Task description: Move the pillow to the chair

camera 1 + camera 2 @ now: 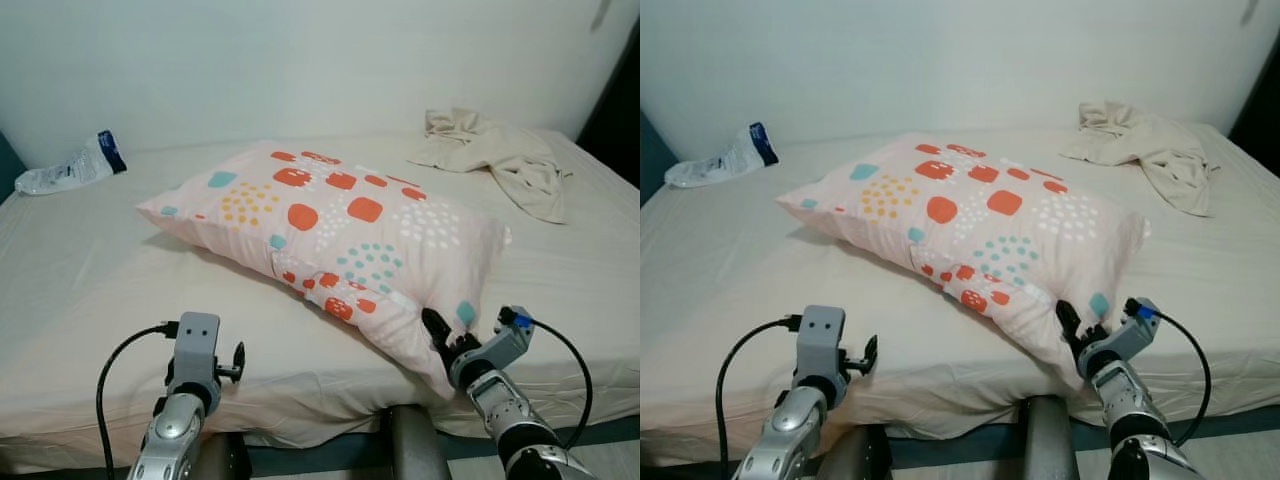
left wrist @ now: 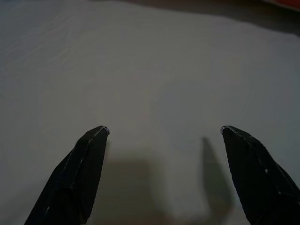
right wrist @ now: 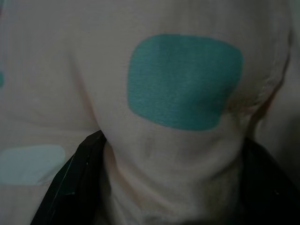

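**Two tools at the bed edge, one open at the pillow corner**

Right tool [image 1: 445, 340] sits at the near right corner of the pillow [image 1: 340, 225], its two black fingers [image 3: 70, 187] spread round a bunched fold of the cover, not yet closed on the fabric between them; the wrist view has a teal patch just beyond the fold. Left tool [image 2: 164, 136] hovers low over bare sheet near the front edge of the bed [image 1: 90, 280], fingers spread wide and holding nothing, well apart from the pillow's near left side.

Pillow lies diagonally across the middle of the bed, its near corner overhanging the front edge. No chair can be made out.

Risk, as I judge it: the grip would be on loose cover cloth, not on the filling, so a lift by one corner could let the pillow sag, swing or slide out. Dragging may also pull the sheet.

Pillow is plump, soft, pale pink cotton-like cloth with orange, teal and yellow blotches and dots. Bed sheet is smooth and cream. A crumpled beige garment [image 1: 500, 155] and a plastic packet [image 1: 70, 168] lie at the far side
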{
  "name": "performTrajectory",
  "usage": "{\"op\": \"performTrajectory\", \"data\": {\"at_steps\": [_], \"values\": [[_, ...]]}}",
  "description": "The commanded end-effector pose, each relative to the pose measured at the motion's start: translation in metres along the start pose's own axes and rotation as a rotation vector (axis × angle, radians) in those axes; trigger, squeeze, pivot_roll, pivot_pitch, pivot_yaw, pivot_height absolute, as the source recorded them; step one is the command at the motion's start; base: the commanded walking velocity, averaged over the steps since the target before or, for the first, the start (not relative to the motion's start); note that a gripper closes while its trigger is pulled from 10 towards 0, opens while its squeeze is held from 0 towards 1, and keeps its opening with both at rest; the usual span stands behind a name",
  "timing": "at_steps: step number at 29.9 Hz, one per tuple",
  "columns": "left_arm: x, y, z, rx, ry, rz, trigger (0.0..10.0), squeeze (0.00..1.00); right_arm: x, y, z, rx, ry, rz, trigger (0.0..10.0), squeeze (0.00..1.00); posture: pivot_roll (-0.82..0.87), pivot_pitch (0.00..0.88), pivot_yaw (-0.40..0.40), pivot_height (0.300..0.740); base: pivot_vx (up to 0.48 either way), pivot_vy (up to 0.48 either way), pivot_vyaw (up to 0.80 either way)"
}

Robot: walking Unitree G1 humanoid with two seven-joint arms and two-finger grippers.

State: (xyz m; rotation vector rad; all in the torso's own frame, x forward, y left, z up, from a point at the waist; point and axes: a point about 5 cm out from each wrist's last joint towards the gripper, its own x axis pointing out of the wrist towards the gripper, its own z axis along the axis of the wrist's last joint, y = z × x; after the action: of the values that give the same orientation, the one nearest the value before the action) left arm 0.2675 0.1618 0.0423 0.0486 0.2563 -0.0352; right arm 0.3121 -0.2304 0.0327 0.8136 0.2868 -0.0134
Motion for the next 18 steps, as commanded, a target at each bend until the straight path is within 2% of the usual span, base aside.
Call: {"op": "performTrajectory", "data": {"at_steps": [1,2,4,5,8,9,12,13,14,18], "values": [[-0.004,0.008,-0.002,0.016,0.014,0.016,10.0,0.00,0.008,0.017,-0.019,0.057,0.082,0.068,10.0,0.00,0.05,0.134,0.060,0.505,0.000,0.000,0.00],[-0.004,0.008,-0.002,0.016,0.014,0.016,10.0,0.00,0.008,0.017,-0.019,0.057,0.082,0.068,10.0,0.00,0.05,0.134,0.060,0.505,0.000,0.000,0.00],[-0.005,0.008,-0.001,0.015,0.015,0.018,10.0,0.00,0.017,0.036,-0.021,0.052,0.103,0.133,10.0,0.00,0.05,0.130,0.060,0.505,0.000,0.000,0.00],[-0.005,0.008,-0.001,0.015,0.015,0.018,10.0,0.00,0.019,0.041,-0.022,0.048,0.109,0.144,10.0,0.00,0.05,0.130,0.060,0.505,0.000,0.000,0.00],[-0.005,0.005,0.000,0.012,0.015,0.013,10.0,0.00,0.026,0.053,-0.030,-0.047,0.171,0.126,10.0,0.00,0.05,0.129,0.060,0.505,0.000,0.000,0.00],[-0.005,0.004,0.001,0.010,0.013,0.010,10.0,0.00,0.027,0.055,-0.033,-0.120,0.202,0.096,10.0,0.00,0.05,0.131,0.061,0.505,0.000,0.000,0.00],[-0.005,0.003,0.002,0.008,0.012,0.006,10.0,0.00,0.031,0.062,-0.031,-0.174,0.200,0.084,9.6,0.00,0.05,0.132,0.063,0.505,0.000,0.000,0.00],[-0.006,0.003,0.002,0.008,0.013,0.005,10.0,0.00,0.033,0.067,-0.028,-0.172,0.184,0.098,0.0,0.00,0.05,0.135,0.065,0.505,0.000,0.000,0.00],[-0.006,0.003,0.002,0.008,0.013,0.005,10.0,0.00,0.033,0.067,-0.028,-0.172,0.184,0.098,0.0,0.00,0.05,0.135,0.065,0.505,0.000,0.000,0.00],[-0.006,0.003,0.002,0.008,0.018,-0.001,10.0,0.00,0.039,0.088,-0.017,-0.115,0.125,0.229,0.0,0.00,0.04,0.135,0.069,0.505,0.000,0.000,0.00]]}}
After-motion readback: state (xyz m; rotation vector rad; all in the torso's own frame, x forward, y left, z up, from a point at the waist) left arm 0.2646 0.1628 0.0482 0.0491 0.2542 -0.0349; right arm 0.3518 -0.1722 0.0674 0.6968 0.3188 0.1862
